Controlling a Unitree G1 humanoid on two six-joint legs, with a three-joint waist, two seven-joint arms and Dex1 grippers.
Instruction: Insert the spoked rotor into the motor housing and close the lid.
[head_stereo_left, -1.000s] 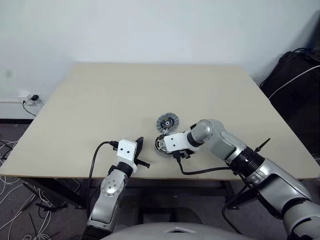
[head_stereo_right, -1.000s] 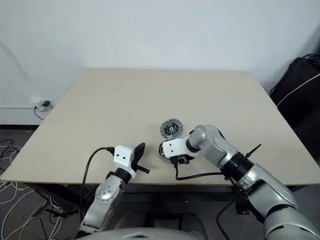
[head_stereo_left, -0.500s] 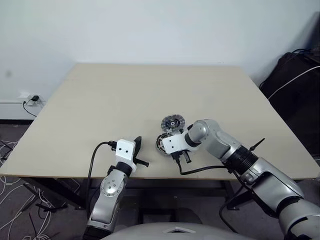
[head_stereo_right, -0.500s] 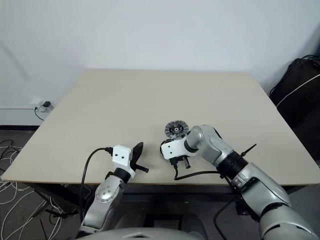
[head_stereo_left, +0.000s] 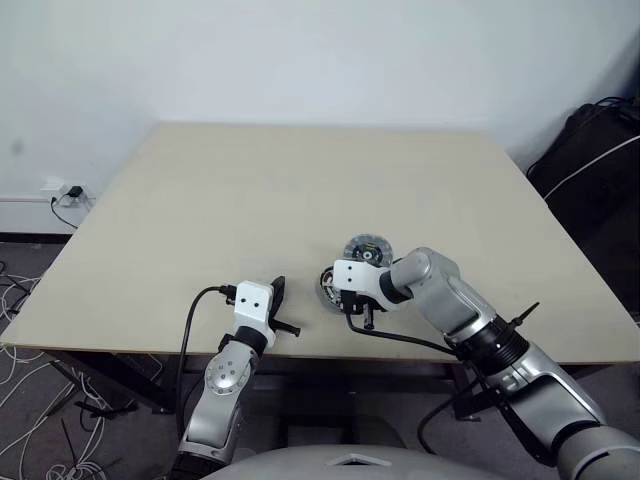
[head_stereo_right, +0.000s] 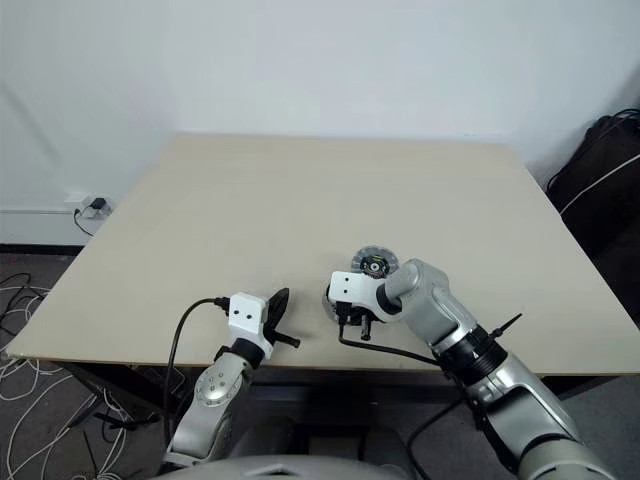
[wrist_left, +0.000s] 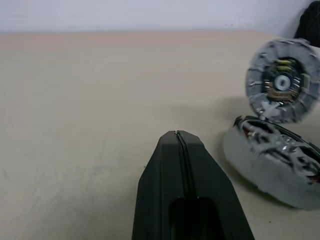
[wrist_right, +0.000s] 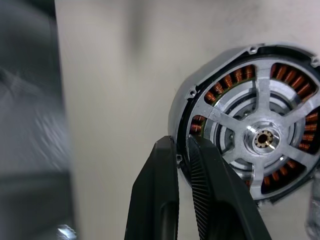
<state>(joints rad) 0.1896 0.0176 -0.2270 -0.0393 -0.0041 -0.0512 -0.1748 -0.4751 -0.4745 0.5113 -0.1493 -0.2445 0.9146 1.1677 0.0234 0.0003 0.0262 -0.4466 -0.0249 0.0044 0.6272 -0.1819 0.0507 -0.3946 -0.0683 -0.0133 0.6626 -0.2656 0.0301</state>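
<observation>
The motor housing (wrist_right: 235, 80), a round part with copper windings under silver spokes, lies near the table's front edge (head_stereo_left: 326, 289). My right gripper (wrist_right: 179, 142) points down at it and is shut on its rim, one finger inside and one outside. In the left wrist view the housing (wrist_left: 272, 160) sits tilted. Just behind it is the lid, a grey disc with a bluish hub, its face tipped up toward me (wrist_left: 282, 82). My left gripper (head_stereo_left: 279, 292) rests level to the housing's left, shut and empty (wrist_left: 177, 134).
The beige table (head_stereo_left: 250, 190) stretches bare behind the parts. Its front edge runs just below both grippers. A black bag with a white cable (head_stereo_left: 600, 150) stands off the table's right side. Cables lie on the floor at the left (head_stereo_left: 25, 300).
My right wrist has rolled and tipped downward, and its fingers have closed on the housing's rim. The lid has shifted to the right. The left gripper stayed put.
</observation>
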